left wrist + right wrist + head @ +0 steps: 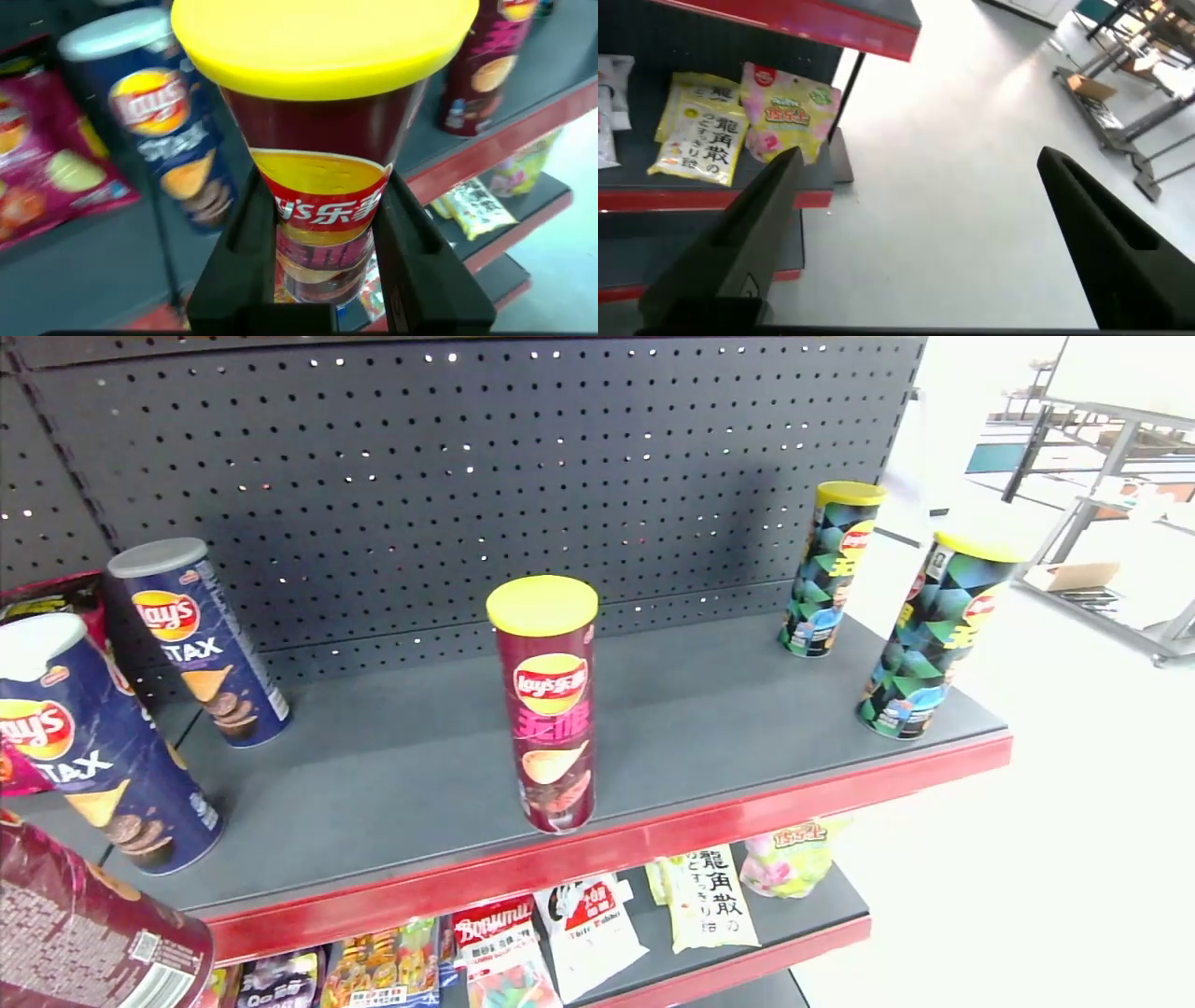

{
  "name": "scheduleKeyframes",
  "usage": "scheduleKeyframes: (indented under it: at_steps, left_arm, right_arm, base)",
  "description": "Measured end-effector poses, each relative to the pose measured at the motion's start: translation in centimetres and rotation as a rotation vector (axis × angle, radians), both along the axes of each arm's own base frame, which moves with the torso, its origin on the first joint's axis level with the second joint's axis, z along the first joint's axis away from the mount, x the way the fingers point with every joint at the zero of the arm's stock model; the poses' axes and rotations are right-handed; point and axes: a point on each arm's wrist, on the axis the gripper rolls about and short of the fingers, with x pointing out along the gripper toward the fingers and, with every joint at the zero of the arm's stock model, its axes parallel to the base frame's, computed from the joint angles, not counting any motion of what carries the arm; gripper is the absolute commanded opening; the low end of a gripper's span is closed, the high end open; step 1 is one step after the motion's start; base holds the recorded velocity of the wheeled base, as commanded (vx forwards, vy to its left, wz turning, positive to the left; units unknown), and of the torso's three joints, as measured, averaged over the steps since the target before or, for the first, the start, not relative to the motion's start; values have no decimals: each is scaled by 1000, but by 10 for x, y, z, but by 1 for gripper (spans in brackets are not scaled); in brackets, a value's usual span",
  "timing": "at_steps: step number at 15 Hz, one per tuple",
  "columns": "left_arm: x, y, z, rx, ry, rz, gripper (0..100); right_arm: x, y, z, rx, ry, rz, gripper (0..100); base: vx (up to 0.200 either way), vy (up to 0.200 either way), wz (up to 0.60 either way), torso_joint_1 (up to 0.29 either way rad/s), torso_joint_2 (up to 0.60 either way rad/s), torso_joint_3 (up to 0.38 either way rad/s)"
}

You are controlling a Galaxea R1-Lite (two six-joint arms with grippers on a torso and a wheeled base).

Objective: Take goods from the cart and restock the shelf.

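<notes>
It looked like a shop aisle, or a mock-up of one. A retail shelf (pixel 709 709) with a red front lip stood against a black perforated back panel (pixel 420 457), and 5 upright crisp canisters (pixel 551 700) were spaced along it. On the lower shelf (pixel 826 907) lay bagged snacks (pixel 705 896). Off to the side, across a bare pale floor (pixel 1027 859), stood metal-framed racks (pixel 1120 439).

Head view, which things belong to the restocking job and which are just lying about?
Job: maroon can in the left gripper, top shelf, matching can standing on it.
Lying about: blue cans, patterned cans, snack bags below, cardboard box.
</notes>
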Motion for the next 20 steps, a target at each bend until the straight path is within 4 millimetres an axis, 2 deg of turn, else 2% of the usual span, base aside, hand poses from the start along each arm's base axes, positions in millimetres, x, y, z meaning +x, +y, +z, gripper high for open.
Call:
scheduleKeyframes:
  at_steps: [3,6,8,11,15,20]
  left_arm:
    - [2,0,6,-4,-6,2,0]
    - [10,0,14,-18,13,0,0]
    - [17,0,16,-20,33,-15,0]
    - [27,0,16,-26,73,-80,0]
    - [41,-1,19,-30,88,-123,0]
    - [57,0,23,-30,86,-131,0]
  right_arm:
    - [-2,0,-8,25,-4,4,100]
    - [-9,-2,-33,123,-47,33,100]
    - [-10,-3,-42,209,-68,52,100]
    - [-10,-1,-46,423,-116,162,100]
    - [-9,6,-52,467,-71,420,100]
    - [-8,5,-53,519,-59,429,100]
  base:
    - [0,0,0,0,0,0]
    - [0,0,0,0,0,0]
    - [0,0,0,0,0,0]
    - [0,0,0,0,0,0]
    - [0,0,0,0,0,0]
    - [0,0,0,0,0,0]
